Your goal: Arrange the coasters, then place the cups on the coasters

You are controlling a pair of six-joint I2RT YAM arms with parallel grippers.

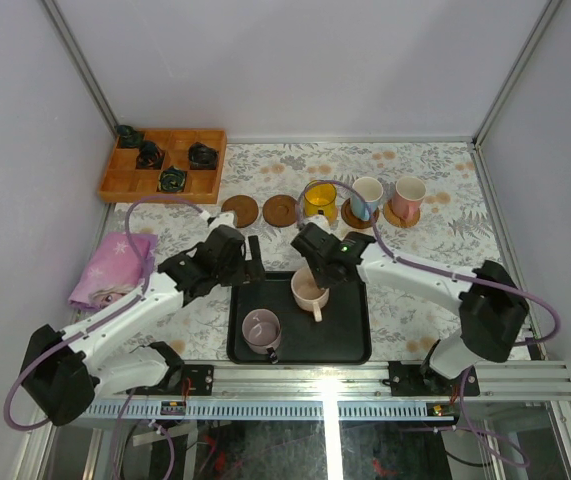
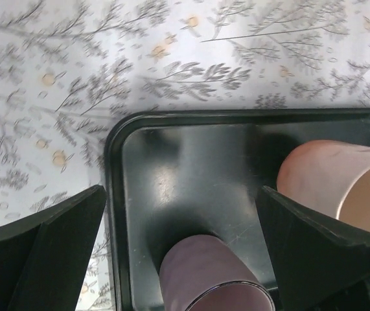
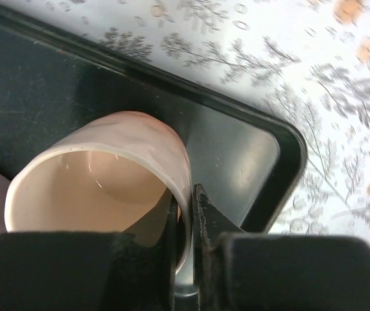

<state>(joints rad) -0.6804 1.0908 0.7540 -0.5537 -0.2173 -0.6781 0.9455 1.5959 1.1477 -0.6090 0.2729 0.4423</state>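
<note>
A black tray point(image 1: 345, 340) holds two cups. The pale pink cup point(image 1: 310, 292) stands in its middle, and my right gripper point(image 1: 317, 275) is shut on its rim, one finger inside and one outside; the right wrist view shows that grip point(image 3: 186, 194) on the cup's wall point(image 3: 126, 139). The mauve-grey cup point(image 1: 262, 330) stands at the tray's front left. My left gripper point(image 1: 250, 260) hangs open over the tray's left end, with the mauve-grey cup point(image 2: 204, 269) below its fingers point(image 2: 181, 194). Two coasters point(image 1: 240, 210) point(image 1: 281, 210) lie bare. A yellow cup point(image 1: 320, 198), a bluish-white cup and a pink cup point(image 1: 368, 190) point(image 1: 408, 192) stand on coasters to their right.
A wooden compartment tray point(image 1: 125, 180) with small black objects sits at the back left. A pink cloth point(image 1: 113, 268) lies at the left, beside my left arm. Grey walls close in both sides and the back.
</note>
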